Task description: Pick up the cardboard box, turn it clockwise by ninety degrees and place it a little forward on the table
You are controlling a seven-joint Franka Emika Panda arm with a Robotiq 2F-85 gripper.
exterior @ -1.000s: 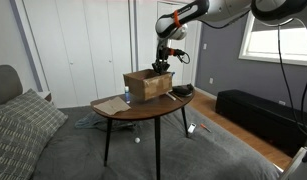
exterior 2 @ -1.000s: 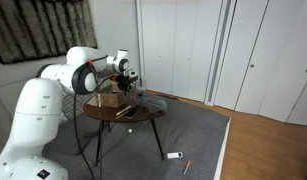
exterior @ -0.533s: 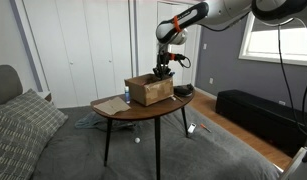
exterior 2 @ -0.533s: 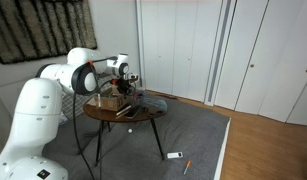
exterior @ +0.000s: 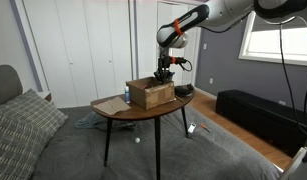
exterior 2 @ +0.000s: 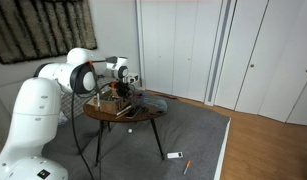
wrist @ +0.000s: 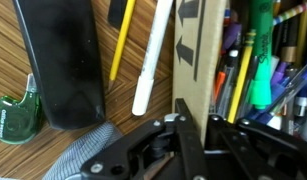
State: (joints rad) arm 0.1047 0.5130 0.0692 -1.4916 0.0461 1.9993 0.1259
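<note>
The cardboard box (exterior: pixel 151 94) is plain brown with its top open and sits low over the round dark wooden table (exterior: pixel 143 113). Both show in both exterior views, the box (exterior 2: pixel 109 101) on the table (exterior 2: pixel 135 114). My gripper (exterior: pixel 164 76) comes down from above at the box's right rim. In the wrist view my gripper (wrist: pixel 193 125) is shut on the box's side wall (wrist: pixel 191 50), one finger on each face. Several pens and markers stand inside the box. I cannot tell whether the box's bottom touches the tabletop.
Beside the box on the table (wrist: pixel 5 50) lie a flat black case (wrist: pixel 58 60), a yellow pencil (wrist: pixel 121 40), a white pen (wrist: pixel 153 55), a green tape dispenser (wrist: pixel 13 112) and grey cloth (wrist: pixel 83 155). A low black bench (exterior: pixel 258 110) stands at the right.
My gripper has come down with the box held in it, and the box has shifted slightly lower and toward the table's front.
</note>
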